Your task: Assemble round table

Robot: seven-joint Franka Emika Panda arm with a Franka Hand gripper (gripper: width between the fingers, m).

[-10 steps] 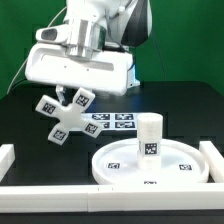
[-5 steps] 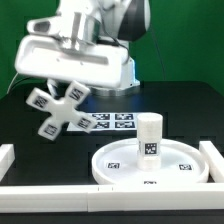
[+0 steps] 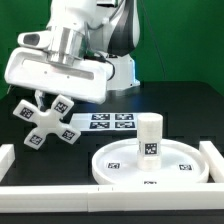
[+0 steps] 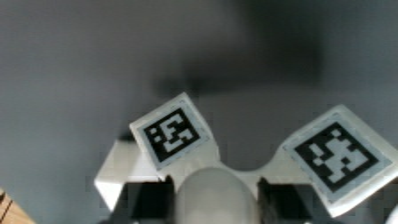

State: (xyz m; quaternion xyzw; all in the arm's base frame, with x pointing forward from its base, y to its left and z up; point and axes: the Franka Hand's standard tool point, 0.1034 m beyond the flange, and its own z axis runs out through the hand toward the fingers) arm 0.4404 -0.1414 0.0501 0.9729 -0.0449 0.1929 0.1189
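Observation:
My gripper (image 3: 43,103) is shut on the white cross-shaped foot piece (image 3: 44,119) and holds it in the air at the exterior view's left, above the black table. In the wrist view the foot piece (image 4: 214,190) fills the space between the fingers, with two of its tagged arms spread out. The large rimmed round disc (image 3: 185,152) lies flat at the front right. The short cylinder leg (image 3: 150,136) stands upright at its middle. The gripper is well to the left of the disc and the leg.
The marker board (image 3: 105,124) lies flat on the table behind the disc. Long white border walls (image 3: 60,193) run along the front and sides. The robot base (image 3: 122,70) stands at the back.
The gripper has swung to the exterior view's left and slightly down with the foot piece still in it. The disc and leg have not moved.

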